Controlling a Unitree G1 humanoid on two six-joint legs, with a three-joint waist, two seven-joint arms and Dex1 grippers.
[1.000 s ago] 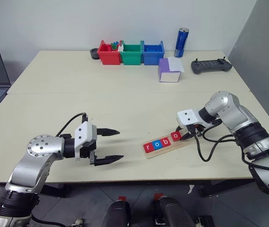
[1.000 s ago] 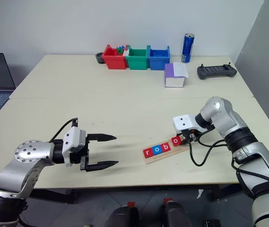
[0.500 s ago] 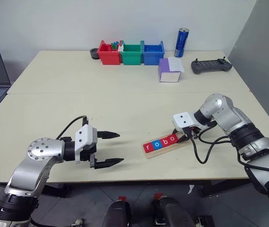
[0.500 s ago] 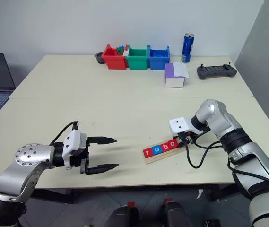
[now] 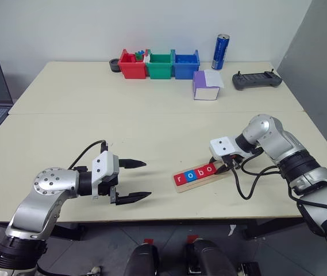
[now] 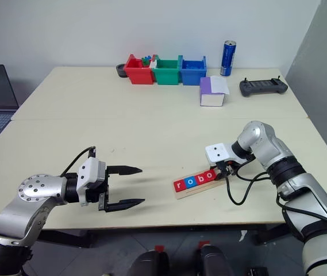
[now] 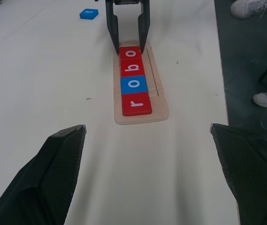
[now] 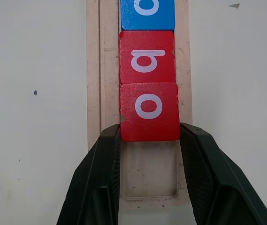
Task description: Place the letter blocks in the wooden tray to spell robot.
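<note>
Four letter blocks are seated in the wooden tray (image 7: 159, 89), which lies on the bench (image 5: 152, 121) near its front edge: a red r block (image 7: 136, 103), a blue o block (image 7: 134, 84), a red b block (image 7: 132, 68) and a red o block (image 8: 149, 112), touching in one row. One slot of the tray beyond the red o block is bare. A fifth block, a blue tile (image 7: 88, 13), lies flat on the bench apart from the tray; its letter cannot be read. The right end effector (image 8: 149, 140) is pinching the red o block by its two sides, one finger against each. The left end effector (image 5: 135, 180) is held above the bench well left of the tray, its two fingers spread wide and gripping nothing. Three bins (image 5: 159, 64), one red, one green and one blue, are lined up at the far edge.
</note>
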